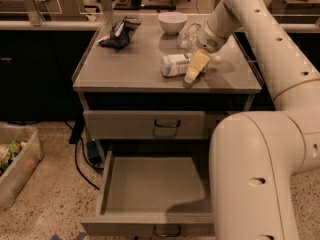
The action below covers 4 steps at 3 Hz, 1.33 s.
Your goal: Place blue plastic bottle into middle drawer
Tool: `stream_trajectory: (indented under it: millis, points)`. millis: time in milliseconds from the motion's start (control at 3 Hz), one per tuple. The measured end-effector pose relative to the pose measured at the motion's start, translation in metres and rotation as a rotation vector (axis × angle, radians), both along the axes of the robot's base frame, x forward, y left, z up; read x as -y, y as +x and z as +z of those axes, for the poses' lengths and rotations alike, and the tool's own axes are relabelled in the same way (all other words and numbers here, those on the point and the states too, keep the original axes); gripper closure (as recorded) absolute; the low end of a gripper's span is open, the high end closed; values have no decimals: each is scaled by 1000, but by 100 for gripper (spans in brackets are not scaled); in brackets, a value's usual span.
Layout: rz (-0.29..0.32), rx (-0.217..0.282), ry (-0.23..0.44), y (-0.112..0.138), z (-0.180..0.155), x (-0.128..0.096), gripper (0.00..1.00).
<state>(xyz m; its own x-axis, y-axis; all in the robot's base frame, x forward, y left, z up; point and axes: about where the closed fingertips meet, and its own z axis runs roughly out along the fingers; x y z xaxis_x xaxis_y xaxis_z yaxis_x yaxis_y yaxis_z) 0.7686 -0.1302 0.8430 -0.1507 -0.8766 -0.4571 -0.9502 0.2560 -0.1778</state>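
Note:
The blue plastic bottle (175,65) lies on its side on the grey cabinet top, its small white cap pointing right. My gripper (196,67) reaches down from the back right and sits right over the bottle's cap end, close to the front edge of the top. The middle drawer (112,176) is pulled open below, wide and shallow, with nothing in it. Its loop handle (167,230) shows at the bottom edge. My own arm hides the drawer's right part.
A white bowl (172,21), a clear bottle (189,34) and a dark bag (117,30) stand at the back of the top. The upper drawer (150,124) is shut. My arm's bulk (260,179) stands front right. A plastic bin (15,164) and cables (82,154) lie on the floor at left.

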Motion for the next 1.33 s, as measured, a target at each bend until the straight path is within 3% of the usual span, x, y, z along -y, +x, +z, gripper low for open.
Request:
stream_trajectory:
  millis: [333,1333]
  points:
    - [0,0,0,0,0,0,17]
    - [0,0,0,0,0,0,87]
